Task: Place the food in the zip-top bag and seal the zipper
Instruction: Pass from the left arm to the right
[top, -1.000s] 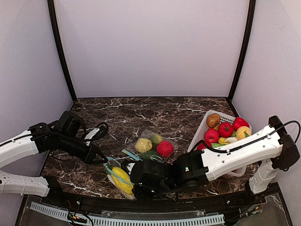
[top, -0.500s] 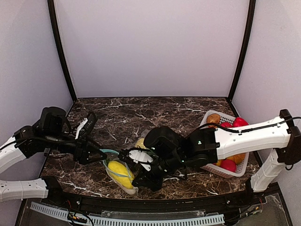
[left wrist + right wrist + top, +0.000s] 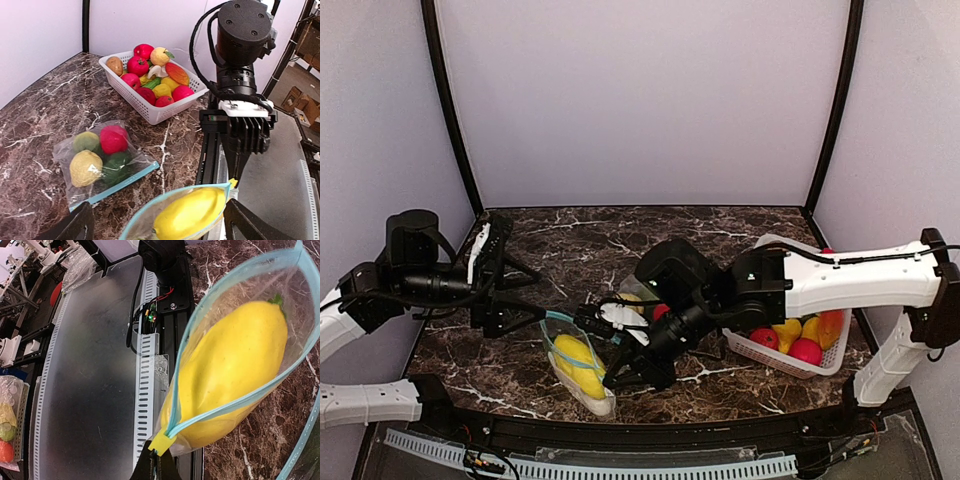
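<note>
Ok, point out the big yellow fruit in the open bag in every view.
Top external: yellow fruit low, left of centre, inside the bag.
Left wrist: yellow fruit at the bottom edge, right of centre.
Right wrist: yellow fruit fills the centre-right.
Shared landmark: the blue zipper rim around it.

Left gripper (image 3: 523, 292) is spread wide, fingers (image 3: 75, 227) well apart, left arm (image 3: 410, 245) folded back behind it. Right arm (image 3: 850, 280) reaches long across toward it, wrist dipping down, and the right gripper (image 3: 156, 466) is pinched tight, fingertips together.
</note>
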### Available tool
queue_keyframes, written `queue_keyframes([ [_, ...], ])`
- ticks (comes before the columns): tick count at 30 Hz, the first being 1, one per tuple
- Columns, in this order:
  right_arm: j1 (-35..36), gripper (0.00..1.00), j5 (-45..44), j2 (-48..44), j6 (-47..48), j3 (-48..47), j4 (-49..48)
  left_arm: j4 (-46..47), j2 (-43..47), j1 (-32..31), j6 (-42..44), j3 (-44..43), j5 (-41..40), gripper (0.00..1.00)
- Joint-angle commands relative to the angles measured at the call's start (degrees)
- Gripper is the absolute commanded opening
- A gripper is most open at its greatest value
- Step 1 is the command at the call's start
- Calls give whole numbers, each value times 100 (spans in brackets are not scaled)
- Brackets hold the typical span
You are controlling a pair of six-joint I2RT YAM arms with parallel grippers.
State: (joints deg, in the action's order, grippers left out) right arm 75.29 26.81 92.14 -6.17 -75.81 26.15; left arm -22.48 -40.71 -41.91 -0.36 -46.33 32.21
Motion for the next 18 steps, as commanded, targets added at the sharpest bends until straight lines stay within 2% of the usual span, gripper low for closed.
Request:
queue_keyframes([
  [1,-51,0,327,-130,250,-278,247,-610,-466,-17,775,-628,-494,90],
  [4,-54,0,352,-100,311,-354,357,-628,-615,-19,976,-792,-321,91],
  [11,-62,0,467,-109,327,-363,388,-571,-1161,-21,919,-637,1799,85],
  [14,-59,0,539,-100,336,-396,414,-553,-1383,-92,939,-572,2147,86],
  [18,-66,0,625,-100,347,-458,428,-516,-1601,-250,989,-560,2103,88],
])
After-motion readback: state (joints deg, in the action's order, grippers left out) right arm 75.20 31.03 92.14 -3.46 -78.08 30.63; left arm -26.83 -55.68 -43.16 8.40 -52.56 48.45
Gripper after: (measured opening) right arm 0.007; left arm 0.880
